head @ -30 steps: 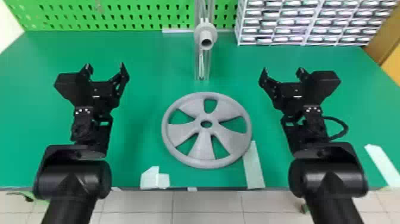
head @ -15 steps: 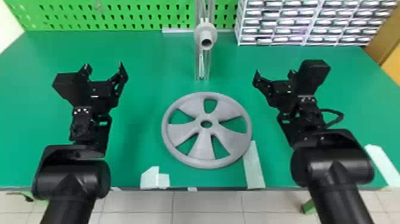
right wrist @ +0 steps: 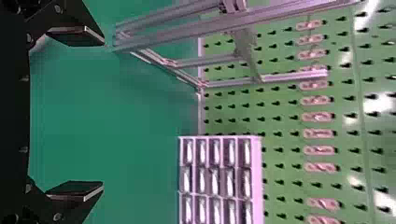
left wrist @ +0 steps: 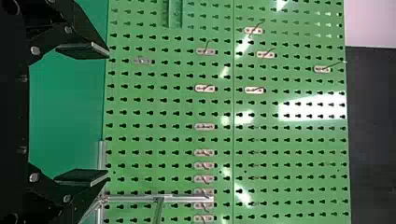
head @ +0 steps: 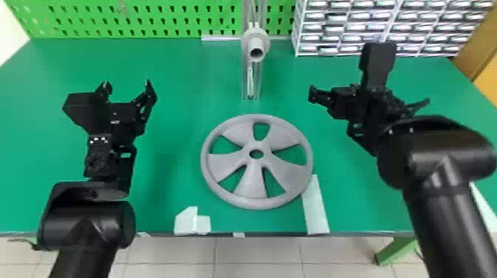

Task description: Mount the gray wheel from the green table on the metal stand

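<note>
Between and nearer us than our open, empty left gripper (head: 127, 84) and right gripper (head: 318, 95), the gray wheel (head: 251, 183) lies flat, five broad spokes flaring from its holed hub. Since the earlier frames, our right one has turned inward, towards the stand (head: 255, 36) beyond.

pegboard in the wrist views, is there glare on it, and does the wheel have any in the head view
Left wrist view: yes, scattered white glare on the green pegboard, one patch broad; right wrist view: bright glare spots on it too; head view: soft shading but no harsh glare on the gray wheel, dull highlights on the right arm's black casing.
</note>
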Motion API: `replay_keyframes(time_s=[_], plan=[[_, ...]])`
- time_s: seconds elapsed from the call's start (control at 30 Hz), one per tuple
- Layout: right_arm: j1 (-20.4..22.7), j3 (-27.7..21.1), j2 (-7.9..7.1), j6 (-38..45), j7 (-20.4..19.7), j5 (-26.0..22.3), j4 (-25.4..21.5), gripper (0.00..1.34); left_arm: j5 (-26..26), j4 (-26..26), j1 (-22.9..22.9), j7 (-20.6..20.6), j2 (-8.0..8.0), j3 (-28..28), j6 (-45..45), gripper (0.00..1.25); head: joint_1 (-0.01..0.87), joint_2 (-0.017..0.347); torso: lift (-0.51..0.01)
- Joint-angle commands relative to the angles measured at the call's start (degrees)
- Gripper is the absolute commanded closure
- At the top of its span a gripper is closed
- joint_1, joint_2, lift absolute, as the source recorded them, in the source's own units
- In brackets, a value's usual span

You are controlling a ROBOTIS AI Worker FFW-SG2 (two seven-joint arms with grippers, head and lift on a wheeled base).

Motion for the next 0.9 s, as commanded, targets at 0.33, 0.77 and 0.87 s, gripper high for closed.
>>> replay_keyframes(time_s=[0.33,0.77,0.87], plan=[[-11.6,4.7,-5.87,20.5,-5.8,-14.0,3.7,0.20,-1.0,0.0,0.0,0.0,1.05,-0.7,0.3,0.36,0.867,0.052,-0.100],[-19.2,6.8,-8.77,28.5,-8.3,-28.1,14.6,0.20,-0.8,0.0,0.2,0.0,2.37,-1.3,0.7,0.36,0.867,0.052,-0.100],[-21.0,7.7,-9.12,30.0,-8.3,-29.1,16.7,0.20,-1.3,0.0,0.1,0.0,2.54,-1.6,0.8,0.36,0.867,0.052,-0.100]])
